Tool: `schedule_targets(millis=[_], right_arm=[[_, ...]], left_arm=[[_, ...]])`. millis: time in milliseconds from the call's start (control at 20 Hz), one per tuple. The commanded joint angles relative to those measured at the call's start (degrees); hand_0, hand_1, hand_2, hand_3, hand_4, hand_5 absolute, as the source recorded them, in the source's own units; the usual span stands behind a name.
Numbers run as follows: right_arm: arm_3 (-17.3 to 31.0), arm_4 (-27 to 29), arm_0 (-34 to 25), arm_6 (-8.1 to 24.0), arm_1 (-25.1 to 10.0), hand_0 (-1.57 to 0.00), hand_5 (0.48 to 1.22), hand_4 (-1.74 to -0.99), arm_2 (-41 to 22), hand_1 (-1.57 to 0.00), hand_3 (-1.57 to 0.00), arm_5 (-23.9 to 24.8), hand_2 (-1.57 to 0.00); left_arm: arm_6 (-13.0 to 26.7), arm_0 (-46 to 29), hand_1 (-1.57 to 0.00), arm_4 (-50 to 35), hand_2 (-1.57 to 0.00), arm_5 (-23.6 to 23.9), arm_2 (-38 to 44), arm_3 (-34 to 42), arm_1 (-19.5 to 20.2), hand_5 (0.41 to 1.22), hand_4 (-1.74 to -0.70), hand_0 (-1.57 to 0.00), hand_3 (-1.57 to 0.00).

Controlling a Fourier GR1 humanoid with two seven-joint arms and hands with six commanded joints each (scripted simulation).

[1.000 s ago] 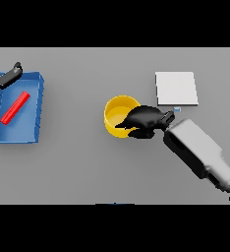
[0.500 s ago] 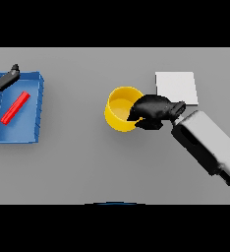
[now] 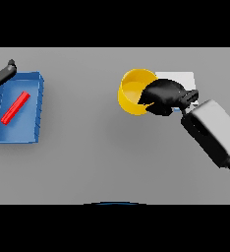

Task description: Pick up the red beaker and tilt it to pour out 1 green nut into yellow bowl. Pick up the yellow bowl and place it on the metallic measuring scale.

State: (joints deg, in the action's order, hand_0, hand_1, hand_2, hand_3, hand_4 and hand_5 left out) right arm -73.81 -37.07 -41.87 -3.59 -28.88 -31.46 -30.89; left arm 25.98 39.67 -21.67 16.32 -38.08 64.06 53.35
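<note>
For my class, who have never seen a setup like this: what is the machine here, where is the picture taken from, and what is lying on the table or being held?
The picture is taken from the robot's head, looking down at a grey table. The robot is a humanoid with two arms ending in dark hands. Its right hand, on a white and grey arm, grips the rim of a yellow bowl, which sits beside a pale square plate, the metallic scale, partly hidden by the hand. At the far left, the left hand shows at the edge, near a blue tray holding a red beaker lying on its side. I cannot see any green nut.
</note>
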Motion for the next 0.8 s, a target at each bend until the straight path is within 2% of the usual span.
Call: schedule_targets(millis=[0,150,250,450,500,550,600,700,750], right_arm=[[1.07,0.33,-0.23,0.86,0.04,-1.52,1.22,-1.724,0.58,-1.55,-1.34,-0.04,-1.57],[3.55,-0.15,-1.32,-0.99,-2.01,-1.54,1.221,-1.726,1.43,-1.56,-1.42,1.95,-1.57],[7.56,-1.1,-2.75,-1.12,-2.45,-1.55,1.221,-1.725,1.89,-1.56,-1.38,3.9,-1.57],[11.32,-0.91,-4.33,-2.59,-3.07,-1.56,1.221,-1.723,1.96,-1.57,-1.27,4.82,-1.57],[11.56,-0.67,-4.66,-3.33,-3.28,-1.57,1.221,-1.725,1.91,-1.55,-1.33,4.58,-1.57],[14.79,-1.27,-4.84,-3.35,-3.39,-1.57,1.221,-1.726,2.42,-1.53,-1.38,6.09,-1.57],[17.4,-1.74,-5.06,-0.84,-3.32,-1.56,1.221,-1.727,2.94,-1.5,-1.42,7.07,-1.55],[20.04,-1.48,-4.5,-1.62,-3.87,-1.53,1.221,-1.728,3.34,-1.43,-1.47,8.8,-1.5],[21.67,-1.39,-4.55,-2.13,-3.48,-1.53,1.221,-1.729,3.52,-1.42,-1.49,9.81,-1.5]], left_arm=[[-0.36,-0.22,0.0,0.06,0.0,0.09,-0.15,-0.02,-0.31,0.754,-0.79,0.0,0.0],[0.33,-0.15,0.0,-0.72,0.0,-0.33,0.5,-0.14,0.12,0.755,-0.8,0.0,0.0],[0.09,-0.5,0.0,-0.28,0.0,-0.16,0.11,0.01,0.12,0.755,-0.8,0.0,0.0],[0.55,-0.78,0.0,-0.65,0.0,0.45,0.22,0.59,-0.19,0.753,-0.8,0.0,0.0],[0.54,-1.1,0.0,-0.83,0.0,1.0,0.37,1.19,-0.1,0.752,-0.81,0.0,0.0],[1.42,-0.93,0.0,-0.92,0.0,1.14,0.34,1.52,-0.05,0.755,-0.81,0.0,0.0],[1.74,-1.31,0.0,-1.25,0.0,1.3,0.56,1.86,0.28,0.759,-0.82,0.0,0.0],[2.81,-1.29,0.0,-1.29,0.0,1.27,0.56,2.71,0.94,0.765,-0.82,0.0,0.0],[1.97,-1.43,0.0,-1.42,0.0,1.33,0.76,2.42,0.76,0.767,-0.83,0.0,0.0]])
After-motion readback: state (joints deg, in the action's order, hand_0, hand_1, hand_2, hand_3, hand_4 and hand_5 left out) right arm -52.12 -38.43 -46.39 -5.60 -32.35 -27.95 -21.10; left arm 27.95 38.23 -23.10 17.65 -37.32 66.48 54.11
